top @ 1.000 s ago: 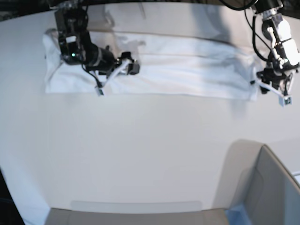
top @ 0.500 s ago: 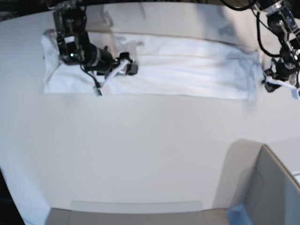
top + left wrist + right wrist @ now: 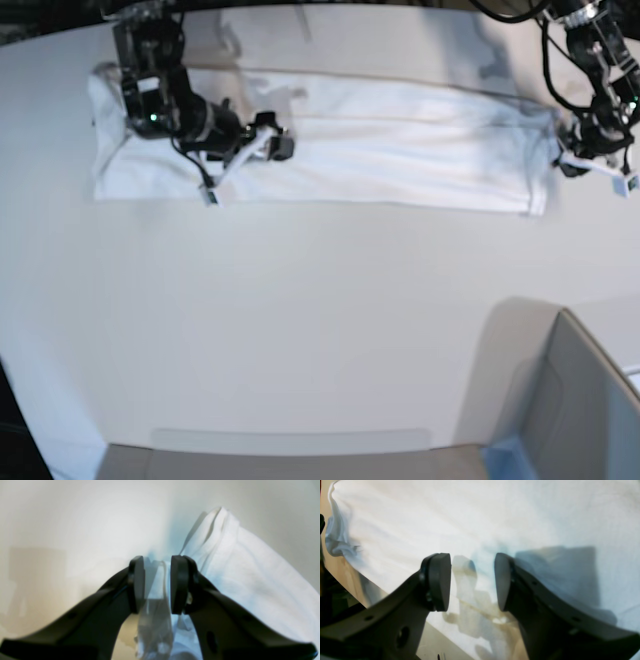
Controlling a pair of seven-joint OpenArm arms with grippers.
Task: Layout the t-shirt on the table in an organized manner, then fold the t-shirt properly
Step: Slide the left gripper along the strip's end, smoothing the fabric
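Observation:
The white t-shirt (image 3: pixel 400 150) lies as a long, narrow folded strip across the far side of the white table (image 3: pixel 300 330); no print shows. My right gripper (image 3: pixel 248 172) hovers open over the strip's left part. In the right wrist view its gripper (image 3: pixel 472 580) has only white t-shirt (image 3: pixel 495 517) under the gap. My left gripper (image 3: pixel 594 172) sits at the strip's right end. In the left wrist view that gripper (image 3: pixel 157 580) has its jaws narrowed with a gap between them, and the t-shirt (image 3: pixel 250 580) edge shows in that gap and runs on behind the right finger. I cannot see cloth clamped there.
A grey box (image 3: pixel 570 410) with a blue corner (image 3: pixel 505 455) stands at the near right. A grey strip (image 3: pixel 290 455) runs along the near edge. The table's curved edge drops off at the far left.
The left arm has moved right and farther back at the shirt's right end, and its jaws have narrowed. That end of the shirt now lies straighter. The right arm has hardly moved.

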